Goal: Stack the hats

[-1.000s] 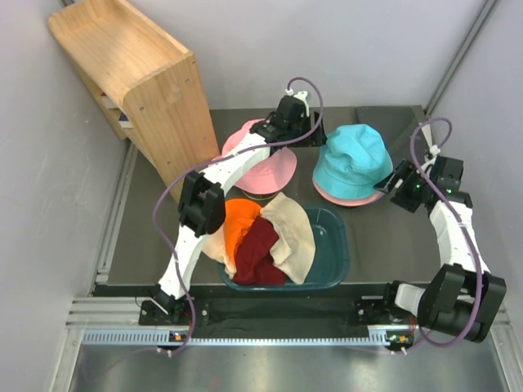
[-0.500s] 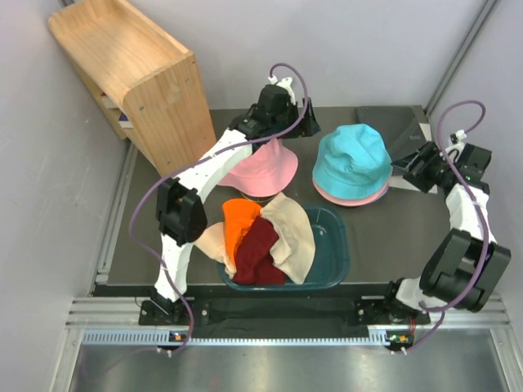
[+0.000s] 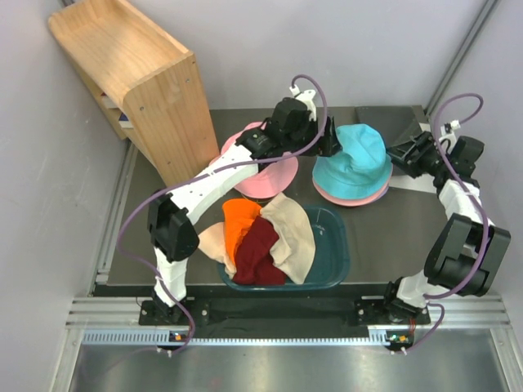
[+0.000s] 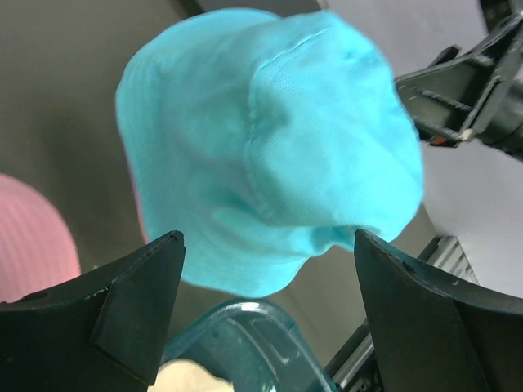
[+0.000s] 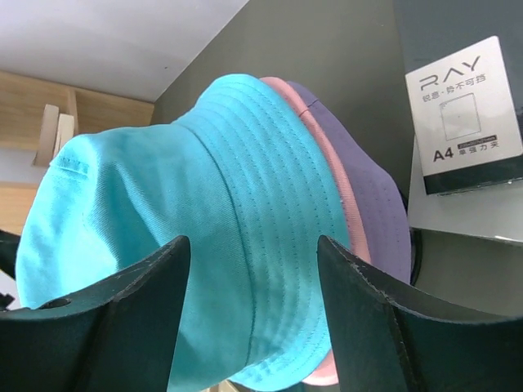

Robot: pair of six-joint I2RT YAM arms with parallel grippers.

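Hats of soft fabric form a pile at the far right of the dark bench (image 3: 384, 237). A teal bucket hat (image 3: 353, 163) sits on top. Only the right wrist view shows the pink-brimmed hat (image 5: 337, 184) and the lavender hat (image 5: 380, 220) under it; from above just a thin pink edge peeps out.

The left claw (image 4: 268, 245) is spread wide, its dark fingers (image 4: 122, 310) framing the teal crown without visible contact. From above its tips are lost against the dark wrist. The right claw (image 5: 253, 245) is partly closed and sits beside the pile's right brim; whether it touches cannot be told.

A pink bucket hat (image 3: 274, 171) lies left of the pile, half hidden under the left arm, and is only a blurred sliver in the left wrist view. Nearer the arms, a dark teal rectangular plastic tub (image 3: 331, 253) holds a heap of an orange hat (image 3: 239, 222), a maroon hat (image 3: 257, 249) and a beige hat (image 3: 292, 233). A pale hat (image 3: 214, 242) at its left rim is clear of the arm.

A black A4 paper box (image 5: 466, 114) is cut off at the frame edge.
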